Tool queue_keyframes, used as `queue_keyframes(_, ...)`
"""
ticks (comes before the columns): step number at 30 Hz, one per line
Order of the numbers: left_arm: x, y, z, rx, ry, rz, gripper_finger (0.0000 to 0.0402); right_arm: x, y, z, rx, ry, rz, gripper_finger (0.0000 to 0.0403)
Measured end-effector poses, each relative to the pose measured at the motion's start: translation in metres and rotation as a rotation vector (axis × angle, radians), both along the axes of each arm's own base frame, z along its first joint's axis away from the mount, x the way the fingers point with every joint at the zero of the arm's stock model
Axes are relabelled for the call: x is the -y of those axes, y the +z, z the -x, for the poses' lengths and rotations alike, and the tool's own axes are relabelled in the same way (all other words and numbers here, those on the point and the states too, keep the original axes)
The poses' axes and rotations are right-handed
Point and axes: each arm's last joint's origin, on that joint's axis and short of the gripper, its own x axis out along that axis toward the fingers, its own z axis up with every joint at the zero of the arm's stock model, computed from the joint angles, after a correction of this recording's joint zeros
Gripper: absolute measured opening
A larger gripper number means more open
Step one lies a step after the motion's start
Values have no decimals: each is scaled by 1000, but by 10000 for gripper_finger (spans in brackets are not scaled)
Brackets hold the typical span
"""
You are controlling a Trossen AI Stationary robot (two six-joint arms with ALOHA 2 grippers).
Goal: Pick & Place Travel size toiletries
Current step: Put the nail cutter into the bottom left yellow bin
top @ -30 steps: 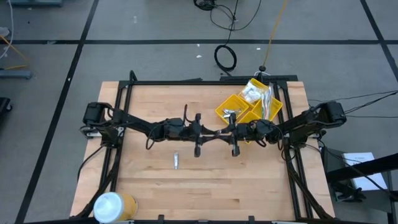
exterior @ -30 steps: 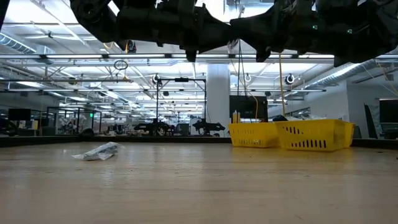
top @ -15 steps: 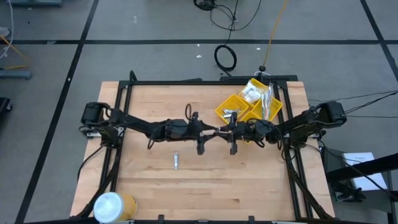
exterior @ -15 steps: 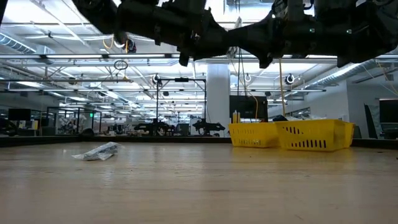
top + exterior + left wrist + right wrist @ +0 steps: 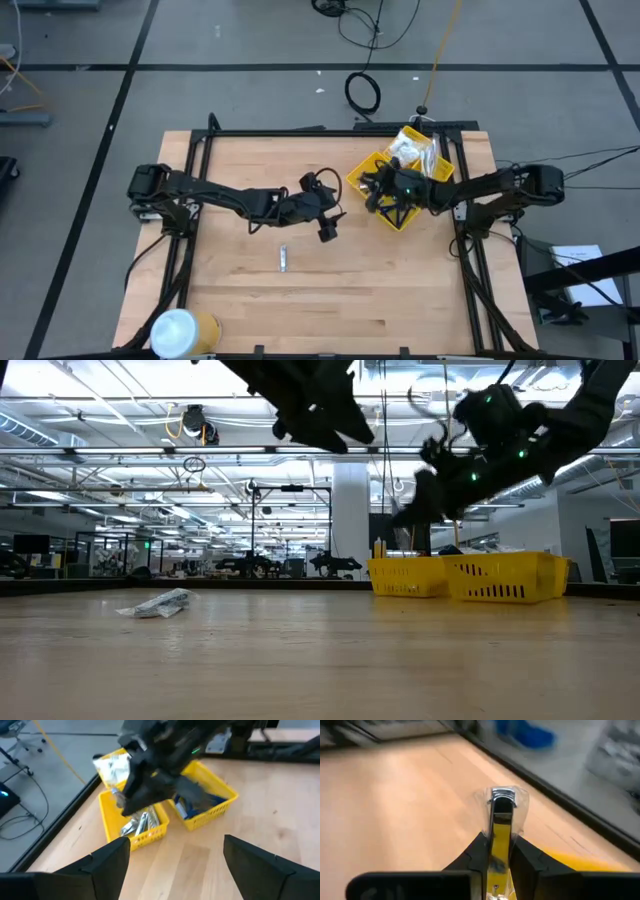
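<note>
Right hand [image 5: 501, 845] pinching slim clear-wrapped packet [image 5: 502, 802], silvery metal body

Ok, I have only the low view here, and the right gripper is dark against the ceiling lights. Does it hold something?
Observer: Yes. In the right wrist view, the right gripper is shut on a thin wrapped item.
Operator: Is it above the yellow bin?
Observer: Yes. From the high view, it hangs over the side of the yellow bin that faces the left arm.
Operator: And the left gripper, is it free?
Observer: The left wrist view shows the left gripper open, with nothing between its fingers.
</note>
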Motion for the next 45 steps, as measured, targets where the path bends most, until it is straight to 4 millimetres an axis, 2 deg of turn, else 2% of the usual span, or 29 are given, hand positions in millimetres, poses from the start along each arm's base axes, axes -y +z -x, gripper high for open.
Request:
queue_keyframes(4,1,-4,2,-26,58,9,323,19,-5,11,-59,-96,-63,40)
queue_keyframes(7,-3,-21,3,-54,123,37,321,27,-11,16,-104,-143,-100,40)
queue_keyframes(13,-11,-59,14,-118,232,143,307,28,-13,17,-95,-160,-131,70)
queue_keyframes(17,-12,-74,23,-140,268,209,301,28,-13,17,-87,-165,-142,86)
queue_keyframes(23,-9,-80,27,-146,281,232,306,28,-13,17,-60,-192,-200,116)
queue_keyframes(30,-9,-81,27,-148,282,236,308,28,-16,19,-69,-213,-244,181)
queue_keyframes(35,-8,-82,29,-167,279,252,308,28,-11,18,-24,-206,-233,219)
queue_keyframes(39,-5,-86,31,-212,245,385,308,25,2,16,63,-88,-248,232)
queue_keyframes(45,10,-94,42,-375,196,569,308,13,22,11,186,141,-242,225)
